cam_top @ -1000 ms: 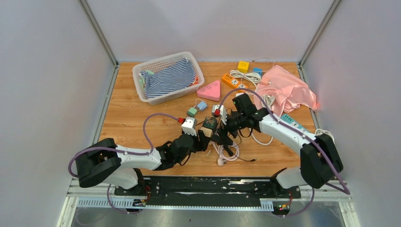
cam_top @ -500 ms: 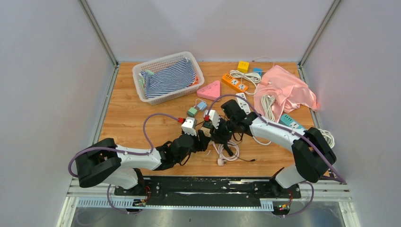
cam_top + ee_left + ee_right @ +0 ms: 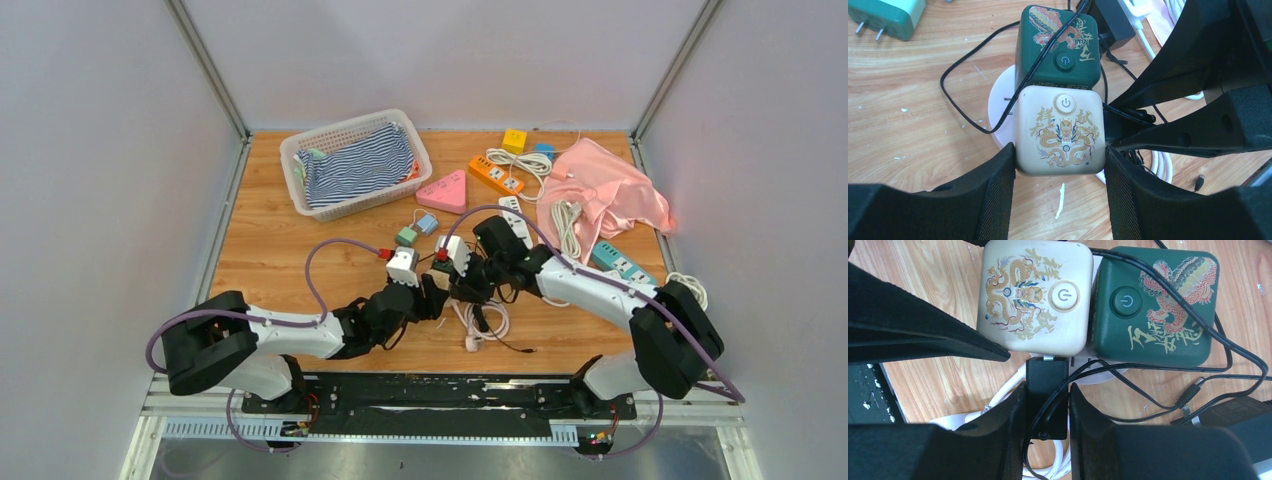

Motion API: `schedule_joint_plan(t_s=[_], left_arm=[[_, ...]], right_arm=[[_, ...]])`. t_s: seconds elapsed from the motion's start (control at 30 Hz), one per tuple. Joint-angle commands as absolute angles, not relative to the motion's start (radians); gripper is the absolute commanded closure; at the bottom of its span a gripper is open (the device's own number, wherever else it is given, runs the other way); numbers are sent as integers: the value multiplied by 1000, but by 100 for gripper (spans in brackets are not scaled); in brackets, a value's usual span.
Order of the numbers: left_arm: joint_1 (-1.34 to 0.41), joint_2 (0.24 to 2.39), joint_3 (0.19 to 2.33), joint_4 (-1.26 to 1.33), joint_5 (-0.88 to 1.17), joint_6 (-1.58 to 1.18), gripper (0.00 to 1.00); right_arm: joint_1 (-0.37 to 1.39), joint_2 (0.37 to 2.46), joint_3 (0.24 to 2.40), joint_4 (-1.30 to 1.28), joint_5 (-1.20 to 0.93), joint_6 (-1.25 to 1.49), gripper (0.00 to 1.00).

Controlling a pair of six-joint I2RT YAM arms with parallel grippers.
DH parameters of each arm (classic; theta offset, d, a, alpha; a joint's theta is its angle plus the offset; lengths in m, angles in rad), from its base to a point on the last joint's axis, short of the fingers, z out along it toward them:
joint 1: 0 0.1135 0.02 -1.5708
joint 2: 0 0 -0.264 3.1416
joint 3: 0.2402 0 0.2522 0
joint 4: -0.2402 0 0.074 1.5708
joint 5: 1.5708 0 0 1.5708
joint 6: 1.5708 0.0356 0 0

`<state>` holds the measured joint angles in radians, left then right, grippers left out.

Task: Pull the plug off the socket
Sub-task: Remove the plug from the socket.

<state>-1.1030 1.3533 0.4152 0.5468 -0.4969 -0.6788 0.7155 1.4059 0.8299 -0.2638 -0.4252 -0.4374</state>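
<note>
Tightly: left gripper [image 3: 1058,157] around socket [image 3: 1060,127], right gripper [image 3: 1047,395] around plug [image 3: 1046,372]; green cube [image 3: 1058,47] adjacent.

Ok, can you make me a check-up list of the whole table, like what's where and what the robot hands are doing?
Surface: wooden table, with white flecks by the cubes.
Job's things: black plug butted against the side of the cream cube socket, not yet pulled out.
Clutter: green cube touching the socket; basket holding striped cloth; pink triangle; orange power strip; yellow cube; pink cloth; teal power strip.
Grippers: left gripper clamps the cream cube socket by its sides; right gripper is shut on the black plug.
Cables: black cable draped over the green cube; white cables coiled.
Surroundings: grey walls; nothing else seen.
</note>
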Motion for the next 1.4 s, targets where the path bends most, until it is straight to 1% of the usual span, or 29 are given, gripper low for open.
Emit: schedule_joint_plan(t_s=[0.0,0.03,0.1,0.17,0.27,0.4,0.47,0.7,1.0,1.2,1.37], left_arm=[[-1081,1382,411,436,-615,-696,100],[-1081,1384,412,436,-614,-696,100],[-1081,1387,415,434,-612,-694,100],[-1081,1393,421,430,-608,-691,100],[-1081,1400,429,423,-606,-688,100],[-1081,1401,433,419,-603,-688,100],[-1081,1401,433,419,-599,-685,100],[-1080,1405,438,420,-581,-675,100],[-1081,1387,425,423,-558,-673,100],[-1081,1281,375,423,-540,-666,100],[-1081,1218,337,421,-531,-665,100]], right_arm=[[723,1346,786,-430,-512,-445,100],[723,1341,786,-421,-479,-436,100],[716,1336,800,-386,-333,-404,100],[676,1340,807,-360,-285,-367,100],[637,1338,802,-381,-357,-379,100],[588,1332,828,-519,-578,-513,100],[549,1325,827,-550,-614,-557,100],[533,1379,844,-572,-654,-642,100],[500,1250,881,-564,-667,-650,100],[406,1231,996,-571,-658,-640,100],[318,1321,1137,-522,-595,-581,100]])
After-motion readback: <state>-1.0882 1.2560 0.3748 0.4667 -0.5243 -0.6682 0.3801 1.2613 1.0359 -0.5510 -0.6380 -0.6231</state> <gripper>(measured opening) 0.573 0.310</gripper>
